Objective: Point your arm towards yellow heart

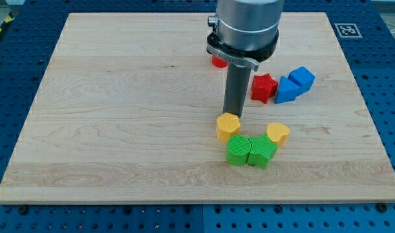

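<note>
My tip (233, 115) is touching the top edge of the yellow hexagon (227, 126). No jaws, just a rod. Yellow heart (278, 134) is sitting to the view's right of it, just beside two green blocks (250, 151). Red star (264, 87) and blue blocks (294, 84) are lying above.

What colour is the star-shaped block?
Red: the star block shows clearly in the camera view, beside two blue blocks.

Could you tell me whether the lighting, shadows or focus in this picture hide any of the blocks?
Camera view: even, soft lighting, no glare on the board; blocks cast only faint shadows; focus sharp; the arm hides most of a red block; my tip shows, just above the yellow block.
</note>
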You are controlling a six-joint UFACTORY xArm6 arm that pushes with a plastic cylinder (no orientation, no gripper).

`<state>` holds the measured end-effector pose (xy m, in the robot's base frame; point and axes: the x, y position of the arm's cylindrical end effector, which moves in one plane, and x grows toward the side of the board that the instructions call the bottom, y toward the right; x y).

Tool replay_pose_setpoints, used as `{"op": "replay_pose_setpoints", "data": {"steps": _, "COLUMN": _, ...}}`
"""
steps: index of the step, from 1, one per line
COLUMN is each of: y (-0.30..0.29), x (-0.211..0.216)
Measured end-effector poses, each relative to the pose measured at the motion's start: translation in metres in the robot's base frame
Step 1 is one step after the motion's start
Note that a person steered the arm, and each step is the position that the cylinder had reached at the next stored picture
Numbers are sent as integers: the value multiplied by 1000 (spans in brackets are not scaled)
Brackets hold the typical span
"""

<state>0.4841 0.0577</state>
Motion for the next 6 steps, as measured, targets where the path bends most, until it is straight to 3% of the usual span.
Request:
{"op": "replay_pose_setpoints", "data": {"steps": 3, "y": 16, "x": 0}}
{"op": "replay_pose_setpoints", "data": {"steps": 6, "y": 107, "x": 22}}
